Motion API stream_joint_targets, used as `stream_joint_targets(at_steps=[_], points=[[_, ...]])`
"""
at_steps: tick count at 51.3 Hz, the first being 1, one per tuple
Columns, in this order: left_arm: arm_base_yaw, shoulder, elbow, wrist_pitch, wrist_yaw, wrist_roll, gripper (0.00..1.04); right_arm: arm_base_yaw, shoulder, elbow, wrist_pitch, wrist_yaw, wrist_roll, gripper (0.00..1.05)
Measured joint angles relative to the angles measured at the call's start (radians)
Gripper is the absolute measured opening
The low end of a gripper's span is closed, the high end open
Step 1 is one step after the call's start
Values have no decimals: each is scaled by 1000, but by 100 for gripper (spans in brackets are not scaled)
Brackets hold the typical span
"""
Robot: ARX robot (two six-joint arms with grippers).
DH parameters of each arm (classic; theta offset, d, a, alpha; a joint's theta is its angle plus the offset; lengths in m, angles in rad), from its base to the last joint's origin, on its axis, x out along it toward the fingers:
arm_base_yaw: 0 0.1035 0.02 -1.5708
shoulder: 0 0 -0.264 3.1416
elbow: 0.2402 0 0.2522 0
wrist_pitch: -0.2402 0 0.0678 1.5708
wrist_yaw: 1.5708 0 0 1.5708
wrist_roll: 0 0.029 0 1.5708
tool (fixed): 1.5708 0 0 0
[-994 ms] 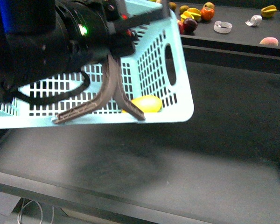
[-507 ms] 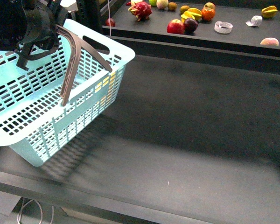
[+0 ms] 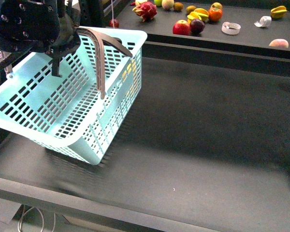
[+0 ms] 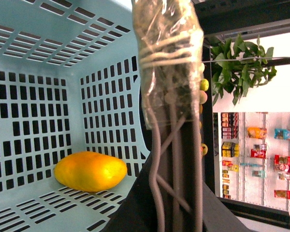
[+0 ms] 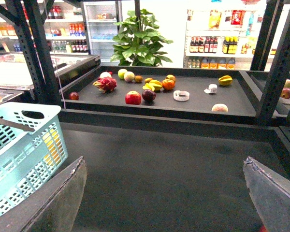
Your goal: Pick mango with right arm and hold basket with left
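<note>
The turquoise basket (image 3: 63, 101) hangs tilted at the left, its lower corner near the black table. My left gripper (image 3: 67, 36) is shut on its grey-brown handles (image 3: 101, 63). The left wrist view shows the handles (image 4: 171, 159), wrapped in clear film higher up, between my black fingers (image 4: 130, 212). The yellow mango (image 4: 90, 170) lies inside the basket (image 4: 38, 111) on its slotted floor; from the front it shows only as yellow behind the slots (image 3: 128, 71). My right gripper (image 5: 166, 193) is open and empty over the bare table, right of the basket (image 5: 19, 154).
A raised back shelf (image 3: 241, 41) holds several fruits: a dragon fruit (image 3: 145, 9), a red apple (image 3: 181, 28), a star fruit (image 3: 279, 10) and a peach (image 3: 278, 43). The black table (image 3: 208, 135) stretches right of the basket to the front edge.
The basket has swung away from the camera and down to the left, then shifted a little to the right and tilted more. The mango stays inside it.
</note>
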Motion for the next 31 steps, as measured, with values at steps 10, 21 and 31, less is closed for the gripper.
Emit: stream_joint_targets(at_steps=[10,21,31], points=[[-17,40,32,-48,-54,-31,6,0,0,0,0,0,0,96],[-31,60,41,-47,-56,-76,32,0,0,0,0,0,0,96],[-32,56,34,-64,-26,-63,64,0,0,0,0,0,0,96]])
